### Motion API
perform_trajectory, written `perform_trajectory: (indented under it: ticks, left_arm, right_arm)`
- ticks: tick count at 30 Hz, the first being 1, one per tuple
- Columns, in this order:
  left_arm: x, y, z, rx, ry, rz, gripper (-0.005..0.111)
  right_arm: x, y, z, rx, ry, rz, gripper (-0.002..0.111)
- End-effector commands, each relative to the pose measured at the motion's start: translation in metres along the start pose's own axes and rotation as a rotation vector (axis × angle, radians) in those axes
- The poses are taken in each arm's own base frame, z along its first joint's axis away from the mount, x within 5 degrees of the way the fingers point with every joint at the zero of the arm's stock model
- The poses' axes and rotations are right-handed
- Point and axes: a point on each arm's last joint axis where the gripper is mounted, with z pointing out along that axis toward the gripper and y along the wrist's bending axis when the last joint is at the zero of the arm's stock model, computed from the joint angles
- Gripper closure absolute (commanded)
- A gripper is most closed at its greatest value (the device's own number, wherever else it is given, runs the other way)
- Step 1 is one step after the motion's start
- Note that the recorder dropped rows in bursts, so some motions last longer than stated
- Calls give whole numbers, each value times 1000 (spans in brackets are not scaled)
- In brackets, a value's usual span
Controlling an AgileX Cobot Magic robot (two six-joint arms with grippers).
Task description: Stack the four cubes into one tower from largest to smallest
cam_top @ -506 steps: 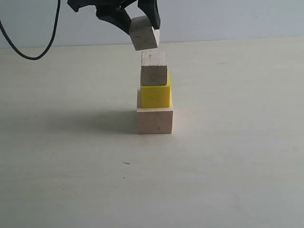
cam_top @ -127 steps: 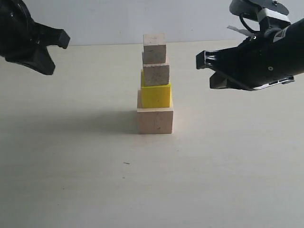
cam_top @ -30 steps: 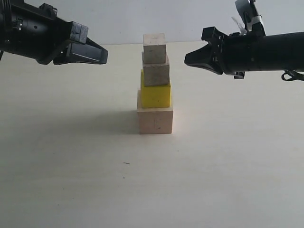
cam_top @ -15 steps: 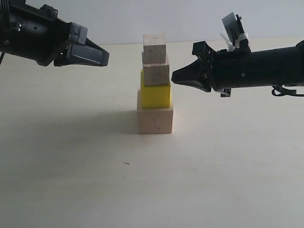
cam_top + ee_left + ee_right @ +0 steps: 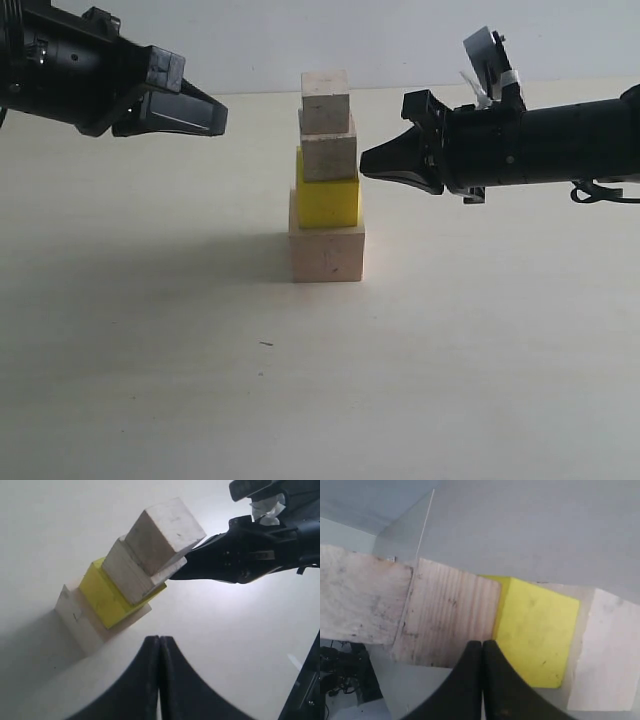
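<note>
The tower stands mid-table: a large pale wood cube (image 5: pixel 326 253) at the bottom, a yellow cube (image 5: pixel 327 201) on it, then a small wood cube (image 5: pixel 328 155) and the smallest wood cube (image 5: pixel 325 100) on top. My right gripper (image 5: pixel 366 160) is shut and empty, its tip at the right side of the third cube, at or just short of touching. In the right wrist view its tip (image 5: pixel 482 643) points at the seam between that cube (image 5: pixel 451 620) and the yellow cube (image 5: pixel 537 630). My left gripper (image 5: pixel 222 118) is shut and empty, well left of the tower; its tip (image 5: pixel 159 639) faces the tower.
The cubes sit slightly offset from one another, and the yellow cube (image 5: pixel 106 597) is shifted toward the back of the base (image 5: pixel 75 625). The pale tabletop (image 5: pixel 320 380) runs to a white back wall (image 5: pixel 400 40).
Over the last second my right gripper has barely moved, staying by the third cube. The left gripper has hardly moved. The tower looks unchanged.
</note>
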Motion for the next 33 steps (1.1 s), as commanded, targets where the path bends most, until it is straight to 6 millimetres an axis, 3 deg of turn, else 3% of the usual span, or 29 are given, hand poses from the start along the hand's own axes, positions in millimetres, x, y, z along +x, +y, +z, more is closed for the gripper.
perform_trajectory:
  ticks: [1, 33]
  left_arm:
    - [0, -1, -1, -2, -6, 2, 107]
    - [0, 0, -1, -3, -4, 5, 107]
  right_arm:
    - [1, 4, 0, -31, 2, -14, 108]
    - [1, 6, -1, -46, 7, -24, 108]
